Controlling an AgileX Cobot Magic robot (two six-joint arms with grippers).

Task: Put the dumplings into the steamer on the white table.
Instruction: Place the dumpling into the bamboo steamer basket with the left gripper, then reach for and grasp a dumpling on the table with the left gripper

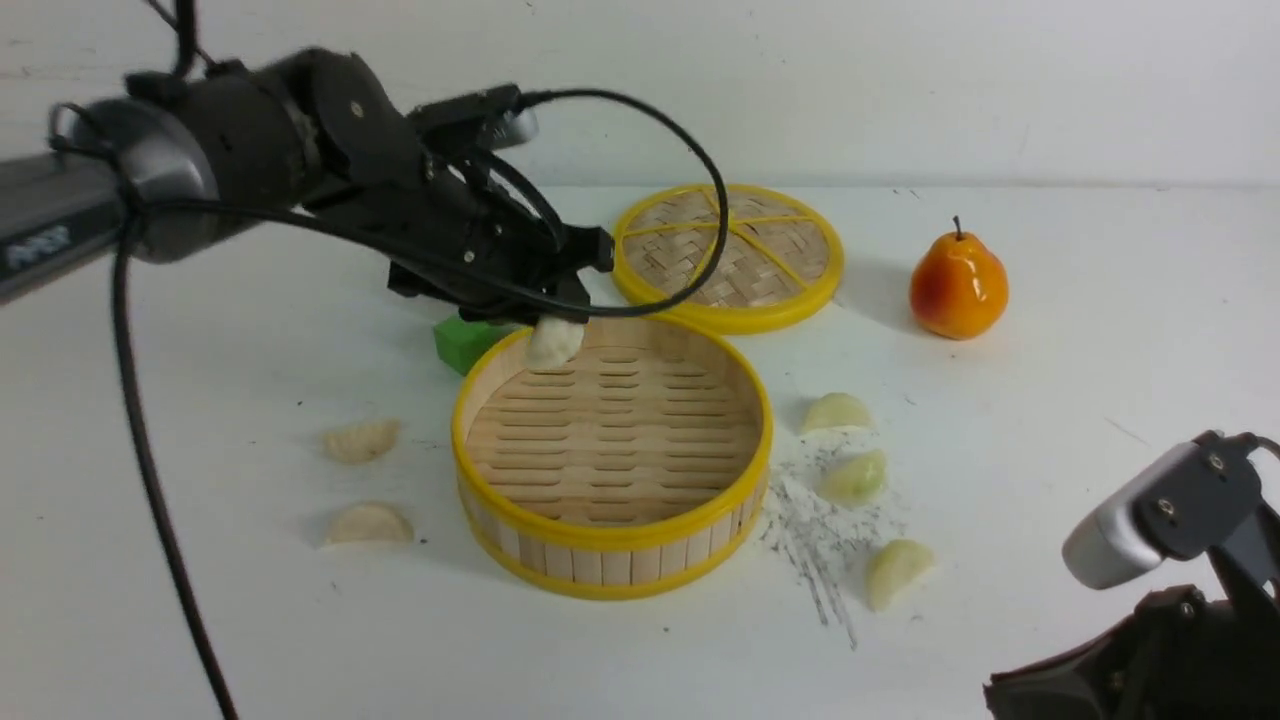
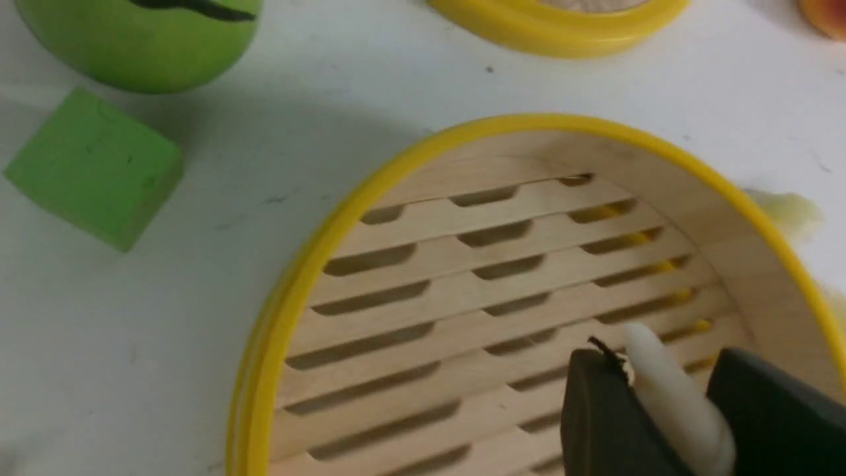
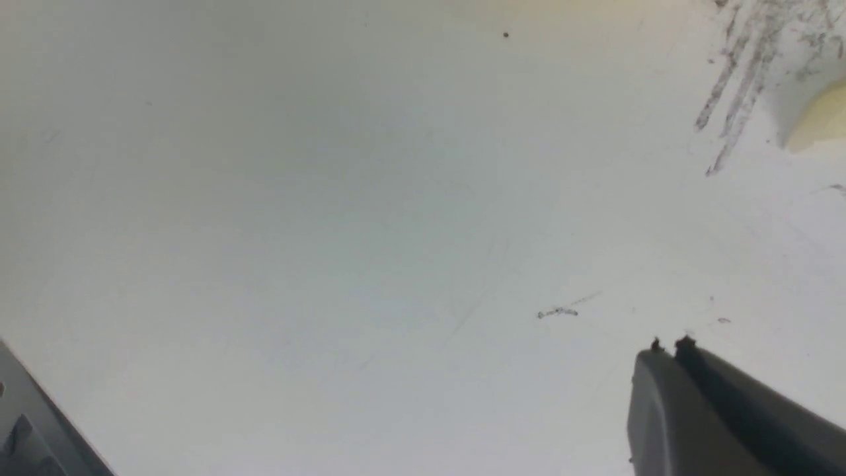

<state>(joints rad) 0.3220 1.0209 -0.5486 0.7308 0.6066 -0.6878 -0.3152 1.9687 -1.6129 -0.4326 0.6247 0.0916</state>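
The steamer (image 1: 610, 535), a round bamboo basket with yellow rims, stands mid-table on the white table (image 1: 1080, 400), and nothing lies on its slatted floor (image 2: 462, 297). My left gripper (image 1: 555, 325) hangs over its far left rim, shut on a cream-white dumpling (image 1: 553, 342) that pokes out between the dark fingers (image 2: 601, 410). Two cream dumplings (image 1: 361, 440) (image 1: 369, 524) lie left of the steamer. Three pale green ones (image 1: 836, 412) (image 1: 855, 477) (image 1: 897, 570) lie to its right. My right gripper (image 3: 669, 345) is shut and empty above bare table, its arm (image 1: 1160, 520) at the near right.
A flat woven yellow-rimmed lid (image 1: 728, 255) lies behind the steamer, and an orange pear (image 1: 957, 285) to the lid's right. A green cube (image 1: 465, 342) sits by the steamer's far left rim, with a round green object (image 2: 139, 39) beyond it. Grey scratch marks (image 1: 815, 540) are right of the steamer.
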